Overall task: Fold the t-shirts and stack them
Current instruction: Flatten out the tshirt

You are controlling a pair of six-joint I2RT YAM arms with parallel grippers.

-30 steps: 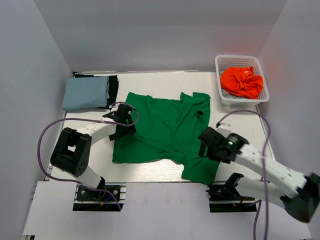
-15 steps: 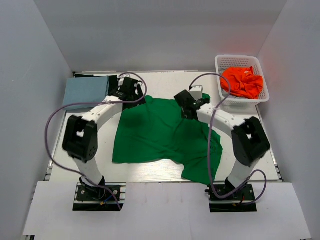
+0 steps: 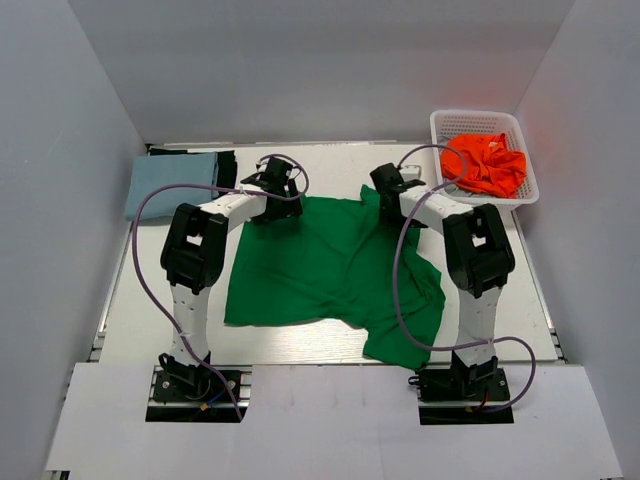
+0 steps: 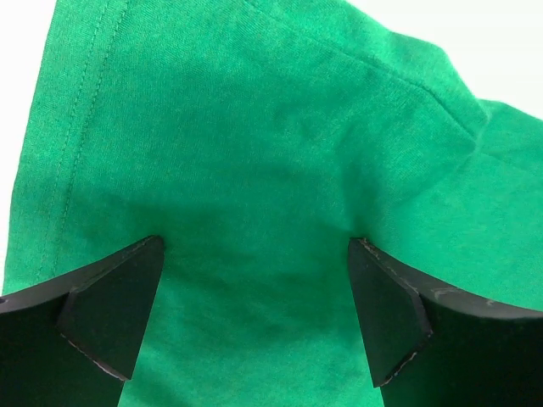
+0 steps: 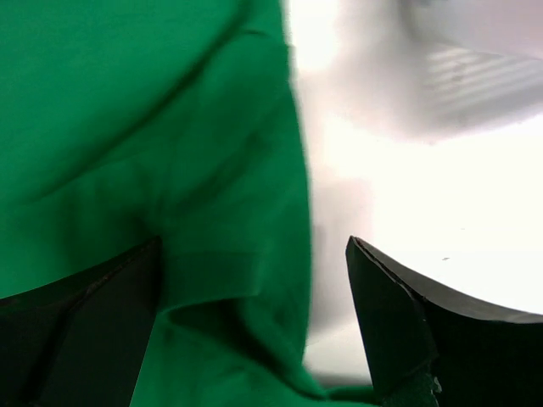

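The white tabletop (image 3: pixel 330 160) is carrying everything, and the green t-shirt (image 3: pixel 320 260) is lying open and rumpled across its middle, its body running from the far side toward the arm bases and its far edge running left to right. The left arm (image 3: pixel 195 250) and the right arm (image 3: pixel 478 250) are both reaching well forward along the shirt's two sides and bending inward at the far end, so each is arriving over one far corner; neither is nearer than the other, each is serving its own corner. A folded pale blue t-shirt (image 3: pixel 170 185) is resting on a black t-shirt (image 3: pixel 228 168) at the far left, apart from the green one. At the far right a white basket (image 3: pixel 440 130) is holding a crumpled orange t-shirt (image 3: pixel 485 165). The left end effector (image 3: pixel 272 188) is hanging over the far left corner with its jaws spread wide and gripping nothing; from its wrist view (image 4: pixel 254 246) green cloth is filling the whole gap, a stitched hem running down the left. The right end effector (image 3: pixel 388 183) is likewise gaping and empty; in its wrist view (image 5: pixel 253 246) the shirt's edge is passing between the jaws, cloth under one finger and bare tabletop under the other, so a pinch here would likely be catching the very border.
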